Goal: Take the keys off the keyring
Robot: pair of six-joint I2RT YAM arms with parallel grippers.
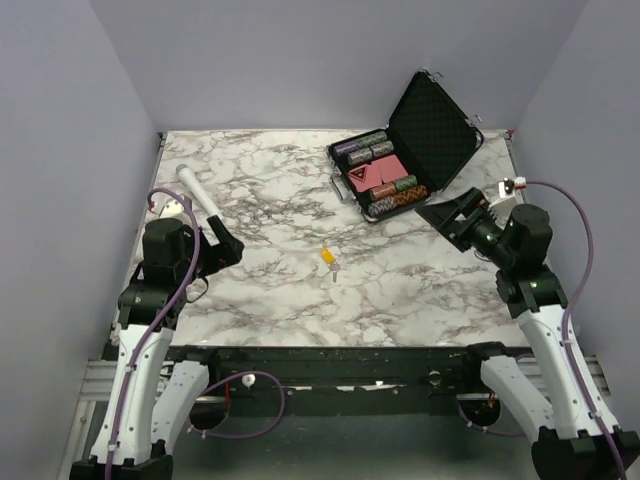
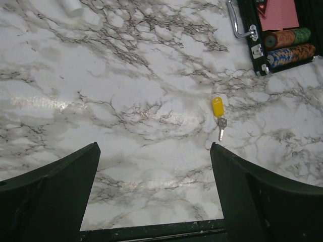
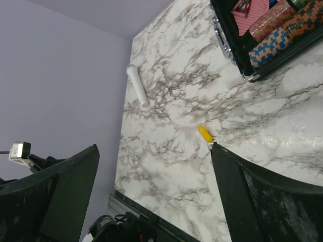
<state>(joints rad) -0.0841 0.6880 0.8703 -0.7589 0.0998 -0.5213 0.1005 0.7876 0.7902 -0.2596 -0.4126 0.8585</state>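
Observation:
A tiny key with a yellow tag (image 1: 328,256) and a short metal blade lies near the middle of the marble table (image 1: 270,300). In the left wrist view the yellow tag (image 2: 217,107) sits above the blade (image 2: 221,131), with a small metal keyring (image 2: 220,120) between them. The right wrist view shows only the yellow tag (image 3: 204,134); the key's blade is hidden behind my finger. My left gripper (image 1: 228,243) (image 2: 154,146) is open and empty, left of the key. My right gripper (image 1: 450,218) (image 3: 154,146) is open and empty, to the key's right.
An open black case (image 1: 440,120) with poker chips and red cards stands at the back right, also in the left wrist view (image 2: 252,45) and the right wrist view (image 3: 252,70). A white-and-grey microphone (image 1: 200,195) (image 3: 137,85) lies at the left.

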